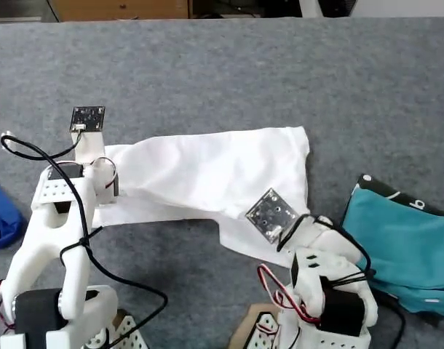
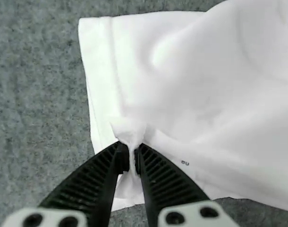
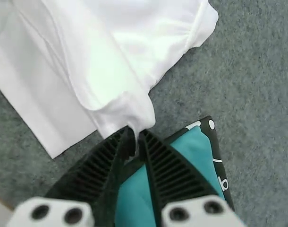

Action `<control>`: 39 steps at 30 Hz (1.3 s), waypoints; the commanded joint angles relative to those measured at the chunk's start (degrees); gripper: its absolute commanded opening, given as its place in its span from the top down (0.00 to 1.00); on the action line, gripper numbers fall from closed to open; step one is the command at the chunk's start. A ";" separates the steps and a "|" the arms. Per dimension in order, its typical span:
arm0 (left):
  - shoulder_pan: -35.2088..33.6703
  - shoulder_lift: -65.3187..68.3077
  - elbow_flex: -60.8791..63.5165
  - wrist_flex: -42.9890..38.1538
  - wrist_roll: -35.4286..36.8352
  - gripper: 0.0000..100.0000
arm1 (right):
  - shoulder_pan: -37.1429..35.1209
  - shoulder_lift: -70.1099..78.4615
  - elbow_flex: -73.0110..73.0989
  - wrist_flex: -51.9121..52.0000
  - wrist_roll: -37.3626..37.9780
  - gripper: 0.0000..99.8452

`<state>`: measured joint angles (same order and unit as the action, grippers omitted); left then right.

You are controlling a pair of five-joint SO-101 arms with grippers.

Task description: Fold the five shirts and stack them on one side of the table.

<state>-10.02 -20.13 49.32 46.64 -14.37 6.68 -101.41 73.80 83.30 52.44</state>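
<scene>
My left gripper (image 2: 131, 158) and right gripper (image 3: 136, 139) each clamp a bunched edge of the white shirt (image 1: 207, 174), beside the teal shirt (image 1: 404, 254); I judge it light, limp, best gripped at hems.

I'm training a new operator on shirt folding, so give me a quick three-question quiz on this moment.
1. True or false: the left gripper and the right gripper are each shut on the white shirt.
2. The teal shirt lies: A beside the right arm; B beside the left arm; C on top of the white shirt.
3. What colour is the table?
Key: 1 true; 2 A; 3 grey.
</scene>
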 commanded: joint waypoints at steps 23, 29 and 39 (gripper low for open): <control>-0.53 -0.22 3.60 -0.88 -0.53 0.98 | 1.36 -0.84 0.84 5.10 12.48 0.99; -0.62 -0.57 3.52 -0.97 -0.44 0.98 | 1.27 -0.84 0.84 5.10 13.71 0.90; -3.16 -0.66 4.13 -0.35 -0.26 0.76 | 1.27 -0.84 0.66 5.10 13.80 0.74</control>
<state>-11.78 -19.96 53.54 46.46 -14.37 6.77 -101.85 73.10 84.70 65.45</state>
